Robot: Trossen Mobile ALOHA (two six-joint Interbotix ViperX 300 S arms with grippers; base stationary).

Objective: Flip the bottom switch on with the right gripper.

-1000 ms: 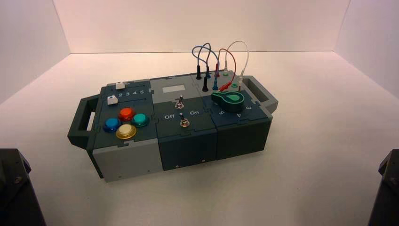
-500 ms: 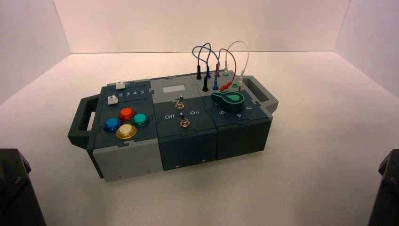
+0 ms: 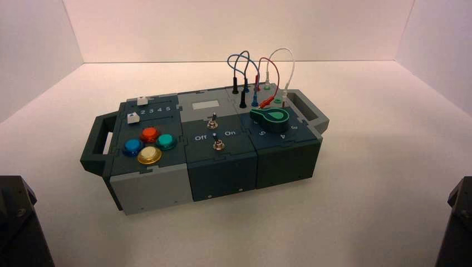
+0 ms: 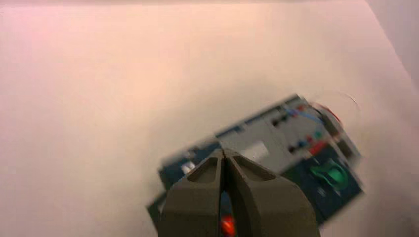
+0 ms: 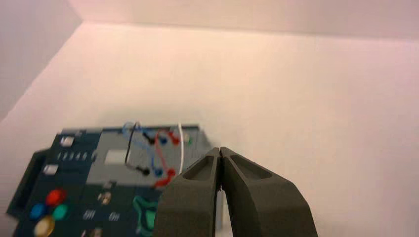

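The bottom switch, a tiny toggle with a dark lever on a silver nut, sits on the box's dark middle panel, nearer the front than the "Off" and "On" lettering. A second toggle with a silvery lever stands behind it. My right gripper is shut and empty, held high and well back from the box at its right side. My left gripper is also shut and empty, high and well back from the box at its left side. In the high view only the dark arm bodies show, at the left and right bottom corners.
The box carries several coloured buttons at front left, two white sliders behind them, a green knob on the right, and looped wires at the back. Grey handles jut from both ends. White walls enclose the table.
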